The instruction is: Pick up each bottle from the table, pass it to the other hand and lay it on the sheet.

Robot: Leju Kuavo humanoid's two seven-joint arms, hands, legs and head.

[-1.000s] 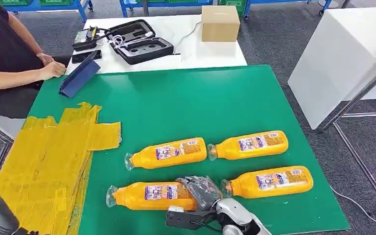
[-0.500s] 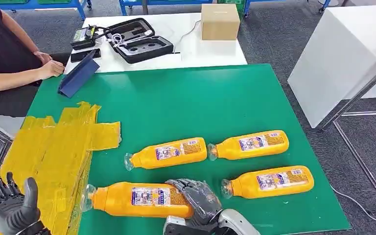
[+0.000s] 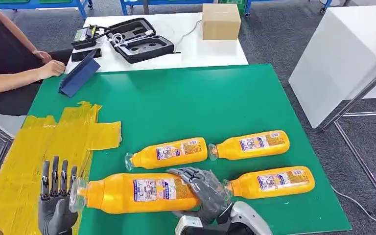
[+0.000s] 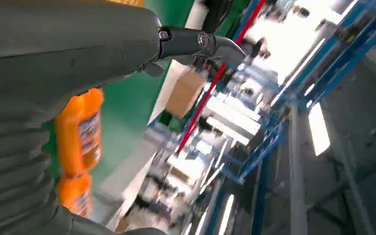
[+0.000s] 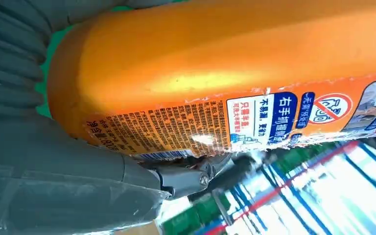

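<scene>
Raised bottle (image 3: 137, 193) in right fingers (image 3: 196, 183), seemingly nearing left fingers (image 3: 56, 176).

The right hand (image 3: 203, 188) covers the held bottle's (image 3: 137, 192) base, and the picture's edge crops the person (image 3: 2, 54).

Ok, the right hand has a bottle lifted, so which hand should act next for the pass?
The left hand, probably. It is raised with fingers apart and holds nothing, right beside the cap end of the orange bottle gripped by the right hand, and it hovers over the yellow sheet.
</scene>
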